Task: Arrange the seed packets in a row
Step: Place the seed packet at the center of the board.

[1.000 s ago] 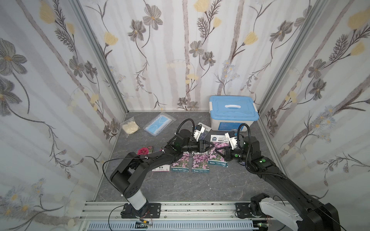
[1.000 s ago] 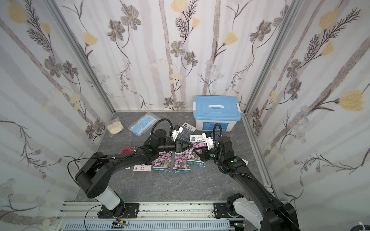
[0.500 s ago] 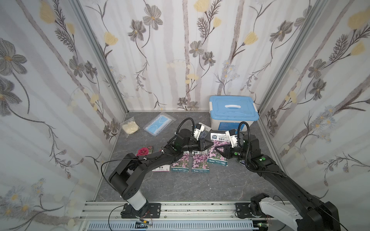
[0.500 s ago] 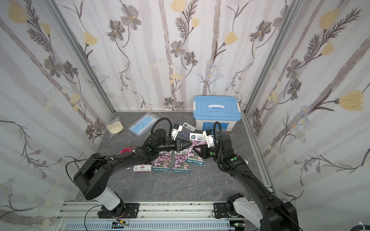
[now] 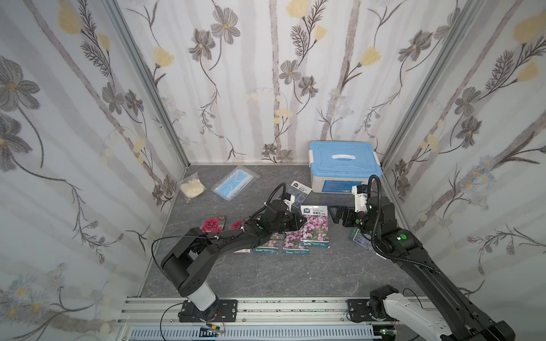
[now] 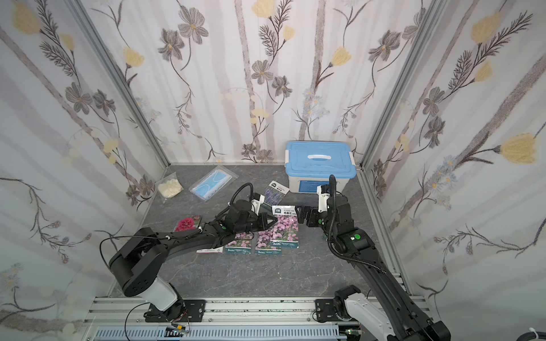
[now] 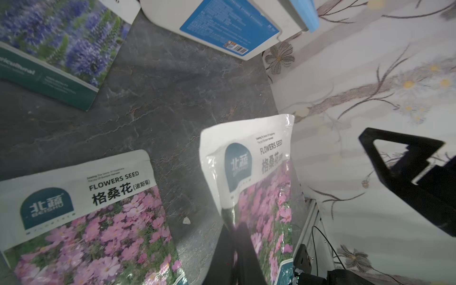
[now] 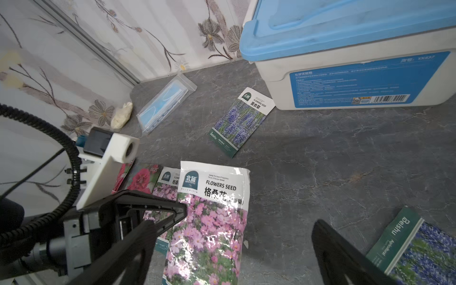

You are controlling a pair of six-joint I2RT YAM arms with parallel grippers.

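My left gripper (image 5: 303, 222) (image 6: 275, 220) is shut on the edge of a pink-flower seed packet (image 5: 316, 228) (image 7: 259, 172), held tilted above the table. My right gripper (image 5: 334, 214) (image 8: 234, 224) stands open just right of that packet (image 8: 212, 222), not touching it. Two more pink packets (image 5: 267, 245) (image 5: 294, 242) lie in a row below the left arm, with a white-backed one (image 5: 240, 251) beside them. Red-flower packets (image 5: 211, 225) lie further left. One lavender packet (image 5: 300, 192) lies near the box, another (image 8: 419, 249) under the right arm.
A white box with a blue lid (image 5: 344, 159) stands at the back right. A clear bag with a blue face mask (image 5: 235, 183) and a bag of cream stuff (image 5: 192, 187) lie at the back left. Patterned walls close three sides.
The left gripper has shut on the pink packet. The right gripper, shut on it a second ago, has opened, let go and drawn slightly right.
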